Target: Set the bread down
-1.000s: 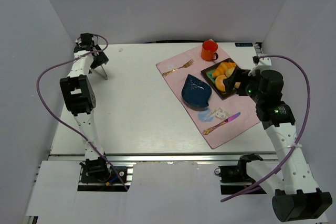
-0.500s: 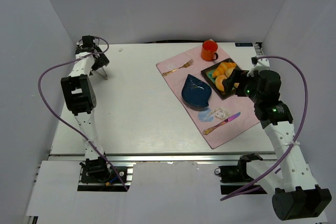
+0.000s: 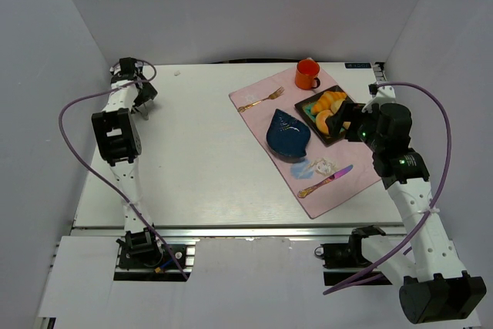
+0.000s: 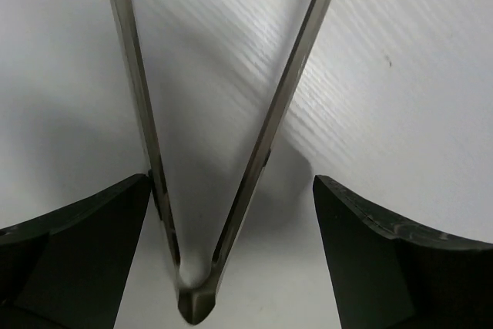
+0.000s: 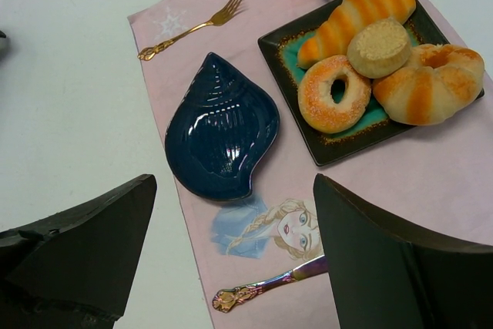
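The bread (image 5: 378, 46) is a small round tan bun on the black square tray (image 5: 286, 36), lying between a croissant (image 5: 350, 21), a ring bagel (image 5: 333, 94) and a striped pastry (image 5: 427, 86). My right gripper (image 5: 233, 184) hangs open and empty above the pink placemat (image 5: 400, 182), near the tray with the bread. In the top view that gripper (image 3: 347, 119) sits at the tray's near edge. My left gripper (image 4: 231, 179) is open low over the table, straddling the hinge end of metal tongs (image 4: 293, 82).
An orange mug (image 3: 307, 75) stands behind the tray. A gold fork (image 5: 192, 27) lies on the placemat's far side and an iridescent knife (image 5: 266, 289) on its near side. White walls enclose the table on three sides. The left arm (image 3: 115, 132) reaches to the far left corner.
The left gripper has come down around the tongs. The right gripper held still over the tray's near edge.
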`<state>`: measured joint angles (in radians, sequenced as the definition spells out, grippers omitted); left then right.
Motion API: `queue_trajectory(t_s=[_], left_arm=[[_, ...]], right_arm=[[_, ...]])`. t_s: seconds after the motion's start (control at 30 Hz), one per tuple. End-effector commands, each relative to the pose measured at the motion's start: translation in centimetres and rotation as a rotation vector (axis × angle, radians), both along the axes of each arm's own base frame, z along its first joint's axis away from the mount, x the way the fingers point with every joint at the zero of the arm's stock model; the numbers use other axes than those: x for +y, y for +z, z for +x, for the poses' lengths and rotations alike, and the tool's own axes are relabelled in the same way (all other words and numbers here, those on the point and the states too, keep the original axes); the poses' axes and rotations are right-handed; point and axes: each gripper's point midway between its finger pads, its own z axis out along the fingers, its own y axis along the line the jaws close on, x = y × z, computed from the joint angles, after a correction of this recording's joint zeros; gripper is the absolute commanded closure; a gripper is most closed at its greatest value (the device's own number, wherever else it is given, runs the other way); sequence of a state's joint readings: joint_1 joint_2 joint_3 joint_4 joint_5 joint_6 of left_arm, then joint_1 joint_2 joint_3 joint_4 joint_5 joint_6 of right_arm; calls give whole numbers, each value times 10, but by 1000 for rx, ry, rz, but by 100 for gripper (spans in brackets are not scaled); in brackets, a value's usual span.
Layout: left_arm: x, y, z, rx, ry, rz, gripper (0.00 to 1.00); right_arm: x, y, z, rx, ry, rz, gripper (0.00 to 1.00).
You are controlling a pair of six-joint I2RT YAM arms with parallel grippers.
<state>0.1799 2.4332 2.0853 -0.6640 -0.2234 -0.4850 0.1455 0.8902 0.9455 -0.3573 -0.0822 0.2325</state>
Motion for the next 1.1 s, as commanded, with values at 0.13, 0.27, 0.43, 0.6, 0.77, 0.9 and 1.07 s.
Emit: queue_trajectory(t_s=[0.13,0.27,0.43,0.6,0.77,0.9,1.07], left_arm=[[12,7,27,-94,93,-10,2],[21,2,24,-67,105,39,2],[28,-7,19,-24,84,91,2],[37,-15,12,25,71,153,2],[40,-19,14,37,45,182,4],[41,-23,16,42,23,195,8],[42,-31,15,57,8,203,14]], right_arm=[[5,5,5,-33,4,36,11],[4,3,5,-33,2,33,11],[6,1,5,-28,10,39,11],[7,-2,7,-20,17,39,11],[8,-4,8,-14,21,41,11],[8,-3,8,-15,20,41,11],[7,-5,9,-12,15,35,11]])
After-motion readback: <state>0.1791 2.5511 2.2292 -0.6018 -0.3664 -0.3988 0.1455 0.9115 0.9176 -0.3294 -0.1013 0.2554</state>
